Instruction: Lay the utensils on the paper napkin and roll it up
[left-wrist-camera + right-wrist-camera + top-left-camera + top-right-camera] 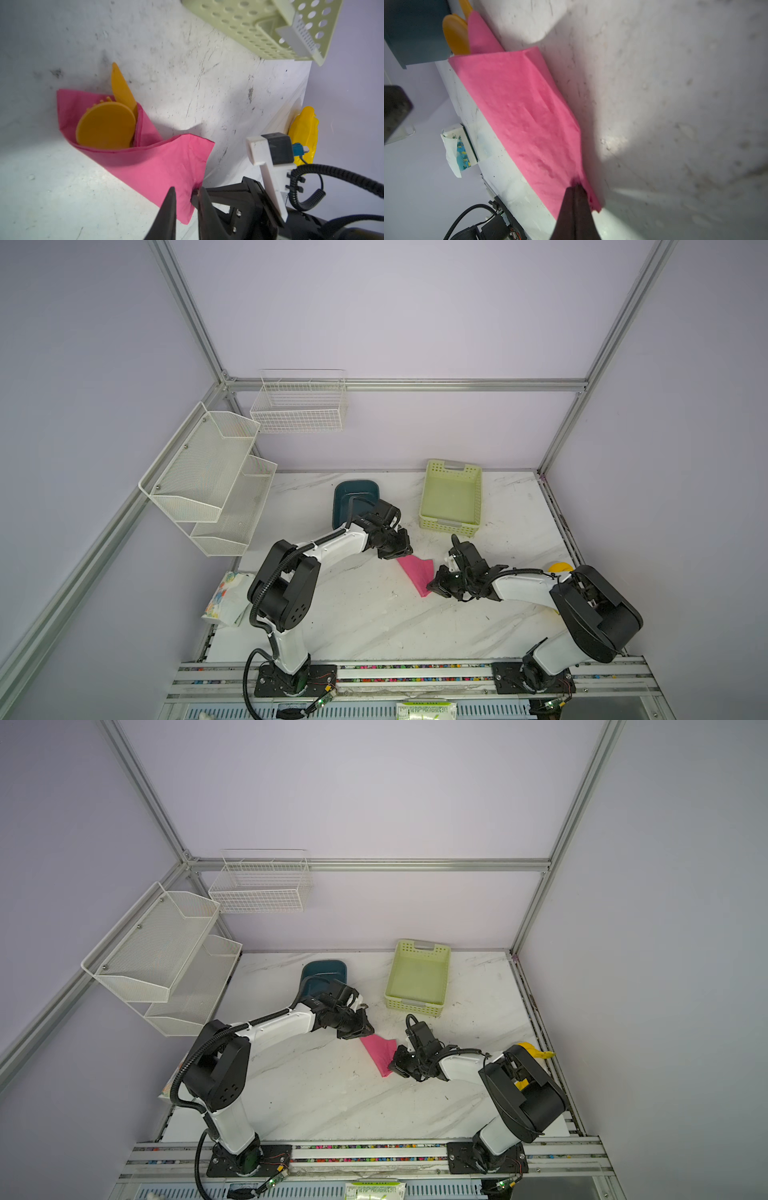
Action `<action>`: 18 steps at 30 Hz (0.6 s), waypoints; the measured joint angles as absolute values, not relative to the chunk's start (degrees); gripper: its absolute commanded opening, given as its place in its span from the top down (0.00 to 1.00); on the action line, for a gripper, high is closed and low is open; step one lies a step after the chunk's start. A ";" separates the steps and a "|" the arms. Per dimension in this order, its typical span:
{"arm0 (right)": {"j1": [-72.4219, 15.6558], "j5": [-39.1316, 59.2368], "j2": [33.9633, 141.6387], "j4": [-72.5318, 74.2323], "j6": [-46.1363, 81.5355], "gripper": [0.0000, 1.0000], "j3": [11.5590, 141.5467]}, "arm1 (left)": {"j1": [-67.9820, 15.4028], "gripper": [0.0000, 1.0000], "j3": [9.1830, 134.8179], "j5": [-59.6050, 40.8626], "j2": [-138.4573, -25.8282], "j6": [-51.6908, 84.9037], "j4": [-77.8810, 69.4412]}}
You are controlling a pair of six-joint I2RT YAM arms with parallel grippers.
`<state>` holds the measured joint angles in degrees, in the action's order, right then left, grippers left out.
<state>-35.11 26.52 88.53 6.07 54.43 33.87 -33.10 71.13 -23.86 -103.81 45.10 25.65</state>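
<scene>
The pink paper napkin [415, 574] [380, 1052] lies mid-table, loosely wrapped into a slanting roll [158, 166]. Orange utensils stick out of its far-left end: a round spoon bowl [106, 126], a knife blade [120, 87] and fork tines [104, 100]; in both top views they are hidden. My left gripper [397, 556] [184, 190] hovers over that end, its jaws narrowly apart with nothing between them. My right gripper [432, 585] [575, 187] is shut on the napkin's [519, 116] near-right corner, low at the table.
A pale green perforated basket [451, 497] stands behind the napkin, a dark teal bin [353, 497] behind the left wrist. Yellow bananas [559, 567] lie at the right edge and a floral packet [226, 599] at the left edge. White wire racks [208, 481] hang on the left wall.
</scene>
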 measured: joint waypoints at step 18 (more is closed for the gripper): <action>-35.18 26.50 88.51 3.60 53.69 0.94 35.14 | -34.94 0.91 67.48 -26.76 -111.13 47.13 20.03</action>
